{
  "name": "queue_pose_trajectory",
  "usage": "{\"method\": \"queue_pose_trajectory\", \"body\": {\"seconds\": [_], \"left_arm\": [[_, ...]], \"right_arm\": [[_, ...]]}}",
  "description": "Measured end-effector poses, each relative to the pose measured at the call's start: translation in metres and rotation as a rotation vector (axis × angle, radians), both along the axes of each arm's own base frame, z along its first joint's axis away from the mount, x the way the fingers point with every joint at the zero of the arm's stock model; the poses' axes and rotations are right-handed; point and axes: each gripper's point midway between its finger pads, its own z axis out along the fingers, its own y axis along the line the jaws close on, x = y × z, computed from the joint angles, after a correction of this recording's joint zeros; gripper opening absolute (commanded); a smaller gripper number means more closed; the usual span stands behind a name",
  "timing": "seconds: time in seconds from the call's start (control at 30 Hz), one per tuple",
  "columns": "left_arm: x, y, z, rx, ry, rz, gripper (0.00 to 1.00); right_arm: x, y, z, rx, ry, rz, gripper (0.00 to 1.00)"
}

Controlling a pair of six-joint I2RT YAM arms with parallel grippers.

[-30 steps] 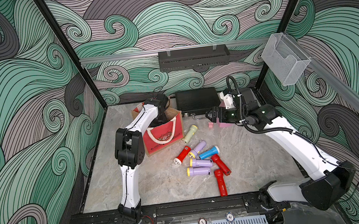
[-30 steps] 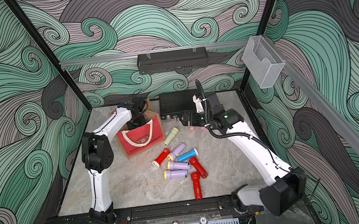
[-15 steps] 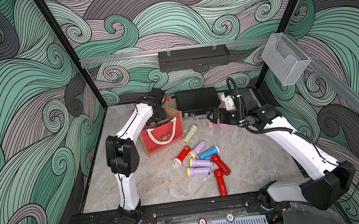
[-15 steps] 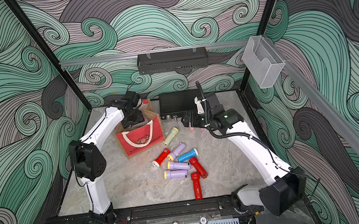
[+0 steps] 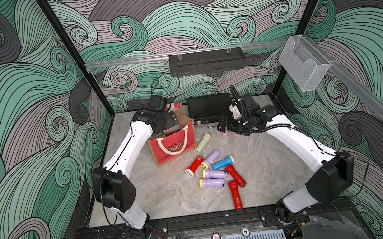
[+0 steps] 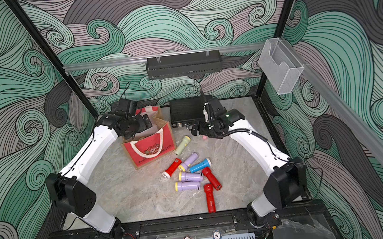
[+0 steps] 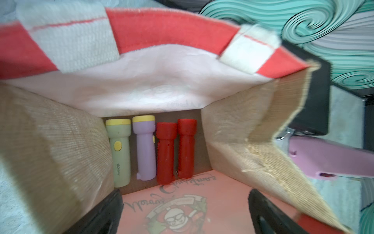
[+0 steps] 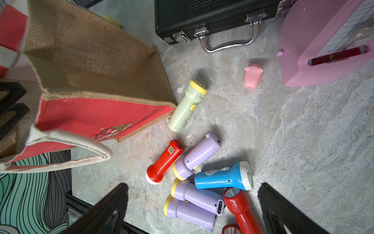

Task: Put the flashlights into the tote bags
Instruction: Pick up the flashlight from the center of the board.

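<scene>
On the desk [image 5: 165,195] lay three red flashlights [image 5: 236,195], three lilac flashlights [image 5: 213,174], one blue flashlight [image 5: 223,163] and one pale green flashlight [image 5: 202,142]: eight out there! Down in the single tote bag [image 5: 173,144] sat four more: two red torches [image 7: 166,152], one lilac torch [image 7: 144,147], one pale green torch [image 7: 119,154]. Twelve all told! Also one black case [image 8: 212,12], one pink metronome [image 8: 315,50], one tiny pink lump [image 8: 253,76].

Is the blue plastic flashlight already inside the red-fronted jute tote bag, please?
No, the blue plastic flashlight lies on the grey marbled tabletop, outside the red-fronted jute tote bag.
</scene>
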Motion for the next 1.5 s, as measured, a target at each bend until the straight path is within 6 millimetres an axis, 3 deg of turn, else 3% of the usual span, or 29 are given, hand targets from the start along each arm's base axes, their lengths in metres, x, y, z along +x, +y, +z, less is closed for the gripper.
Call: {"method": "queue_pose_trajectory", "body": {"seconds": [0.27,0.63,0.8,1.07,1.5], "left_arm": [[-0.008,0.001,0.036,-0.007,-0.116,-0.061,0.98],[-0.048,0.010,0.072,-0.022,-0.223,-0.128,0.99],[-0.068,0.013,0.083,-0.050,-0.271,-0.141,0.99],[-0.077,0.009,0.088,-0.081,-0.304,-0.167,0.99],[-0.086,-0.001,0.090,-0.109,-0.321,-0.206,0.99]], "right_arm": [[0.010,0.027,-0.044,-0.024,0.126,-0.011,0.99],[0.034,0.076,-0.088,-0.053,0.191,0.037,1.00],[0.047,0.083,-0.116,-0.077,0.229,0.022,0.95],[0.060,0.089,-0.154,-0.107,0.281,-0.001,0.86],[0.075,0.094,-0.171,-0.127,0.293,-0.034,0.73]]}}
